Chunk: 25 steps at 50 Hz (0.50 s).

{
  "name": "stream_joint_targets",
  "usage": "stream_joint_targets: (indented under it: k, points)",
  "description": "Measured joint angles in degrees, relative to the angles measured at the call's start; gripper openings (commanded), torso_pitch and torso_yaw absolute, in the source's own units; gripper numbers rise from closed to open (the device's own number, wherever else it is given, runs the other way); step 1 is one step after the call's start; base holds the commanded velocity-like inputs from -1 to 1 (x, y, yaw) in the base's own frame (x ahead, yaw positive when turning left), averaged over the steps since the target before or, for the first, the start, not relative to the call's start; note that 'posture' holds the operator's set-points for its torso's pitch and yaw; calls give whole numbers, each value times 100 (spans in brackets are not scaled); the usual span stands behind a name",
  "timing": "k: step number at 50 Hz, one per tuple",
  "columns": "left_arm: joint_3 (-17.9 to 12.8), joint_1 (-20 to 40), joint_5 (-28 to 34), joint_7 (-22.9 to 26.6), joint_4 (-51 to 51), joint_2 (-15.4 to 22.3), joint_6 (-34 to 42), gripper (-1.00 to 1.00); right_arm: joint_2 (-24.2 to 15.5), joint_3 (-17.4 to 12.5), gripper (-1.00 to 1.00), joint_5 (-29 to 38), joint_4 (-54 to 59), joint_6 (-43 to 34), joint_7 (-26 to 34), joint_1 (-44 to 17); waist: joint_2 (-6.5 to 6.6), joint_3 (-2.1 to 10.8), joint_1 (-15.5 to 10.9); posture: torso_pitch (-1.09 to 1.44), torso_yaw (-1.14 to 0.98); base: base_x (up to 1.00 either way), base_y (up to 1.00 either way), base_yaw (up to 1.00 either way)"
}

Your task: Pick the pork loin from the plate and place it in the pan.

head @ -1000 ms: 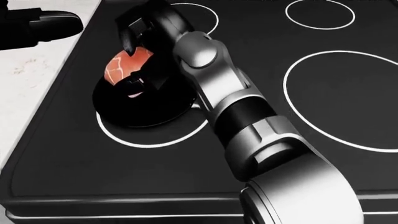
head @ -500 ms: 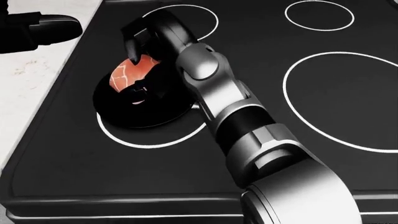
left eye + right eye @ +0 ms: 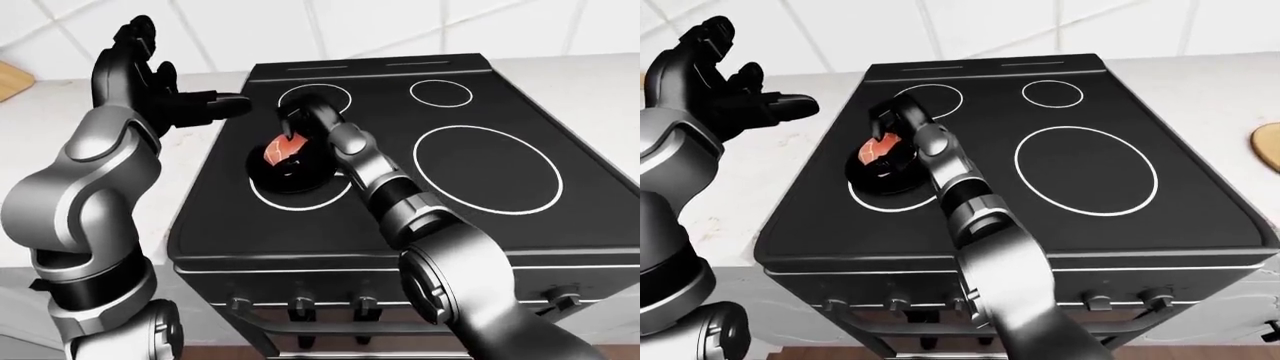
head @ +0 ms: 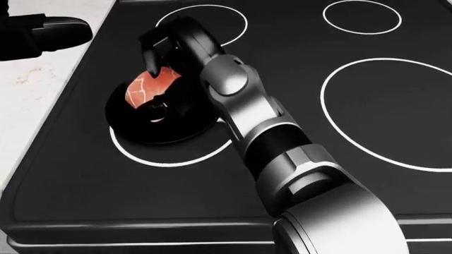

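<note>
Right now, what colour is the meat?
The pork loin is orange-red with pale marbling lines, clearest in the head view.

Your right hand (image 4: 161, 74) reaches out on a nearly straight arm, fingers (image 4: 150, 57) curled downward, though whether they grip is unclear. Your left hand (image 3: 160, 82) is raised on a bent elbow, fingers spread wide, holding nothing.

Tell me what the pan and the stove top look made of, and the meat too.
Pan: matte black, likely coated metal, no shine. Stove top: smooth black glass-like slab with printed white rings. Pork loin: raw-looking, orange-red with pale marbling lines, under the right hand.
</note>
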<state>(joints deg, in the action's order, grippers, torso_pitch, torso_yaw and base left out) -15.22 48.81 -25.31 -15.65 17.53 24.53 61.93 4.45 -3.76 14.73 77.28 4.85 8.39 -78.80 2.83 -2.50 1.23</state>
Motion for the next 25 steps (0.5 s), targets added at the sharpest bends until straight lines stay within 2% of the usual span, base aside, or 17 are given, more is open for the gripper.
stream_joint_targets:
  k: [3, 15, 16, 25]
  points:
    - [16, -9, 3, -4, 4, -11, -18, 100, -2, -1, -87, 7, 14, 10, -5, 1, -1, 0, -2, 0, 0, 0, 0, 0]
    - [0, 27, 4, 0, -44, 9, -36, 100, -35, -23, -75, 23, 35, 5, -25, -16, -6, 4, -4, 0, 0, 0, 0, 0]
    - [0, 27, 6, -1, -45, 9, -40, 100, -36, -28, -58, 24, 36, 2, -27, -21, -6, 4, -3, 0, 0, 0, 0, 0]
    - [7, 15, -9, 1, -50, 11, -44, 100, -39, -45, -56, 31, 41, 35, -42, -7, -4, 8, -4, 0, 0, 0, 0, 0]
